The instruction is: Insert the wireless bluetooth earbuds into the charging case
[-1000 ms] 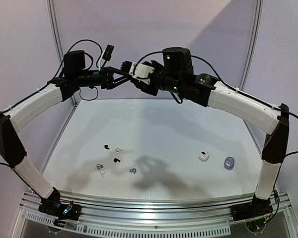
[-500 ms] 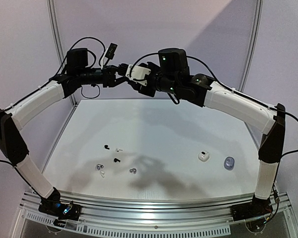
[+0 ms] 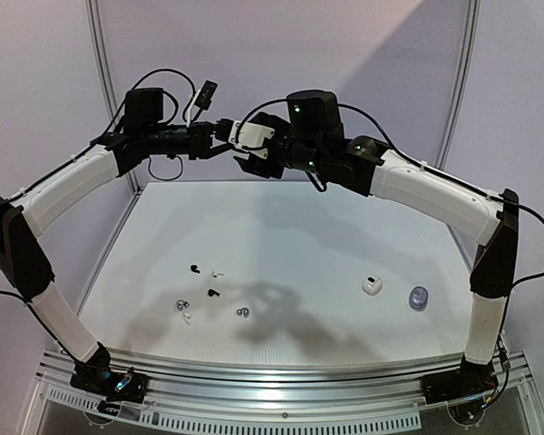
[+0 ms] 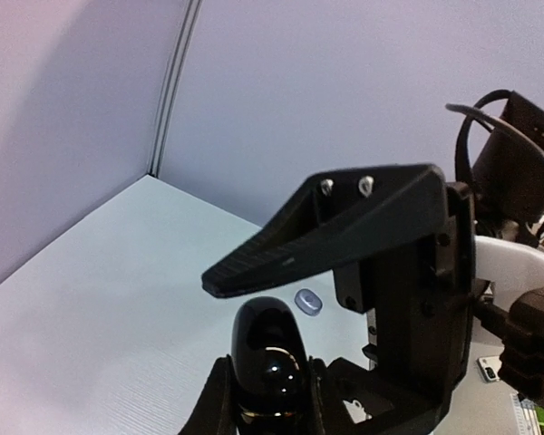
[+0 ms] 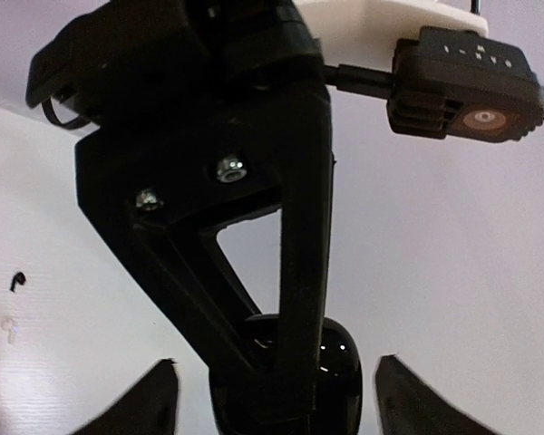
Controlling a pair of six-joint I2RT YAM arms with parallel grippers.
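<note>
High above the table the two arms meet. My left gripper (image 3: 224,134) (image 4: 267,385) is shut on a glossy black charging case (image 4: 267,353) (image 5: 343,362), gripped by its sides. My right gripper (image 3: 245,152) (image 5: 274,367) is open, its fingers (image 5: 154,403) standing well off either side of that case; one finger of the left gripper crosses in front of it in the right wrist view. Several tiny earbuds lie on the table at front left: a black one (image 3: 195,268) (image 5: 18,281), a white one (image 3: 217,273), others (image 3: 211,293) (image 3: 243,312).
A white case (image 3: 372,285) and a pale blue-grey case (image 3: 419,298) (image 4: 308,302) sit on the white table (image 3: 290,236) at front right. Purple walls with a metal corner post (image 4: 172,86) enclose the back and sides.
My left gripper has closed onto the black case. My right gripper has opened off it. My left wrist drifted slightly to the right, my right wrist slightly to the left.
</note>
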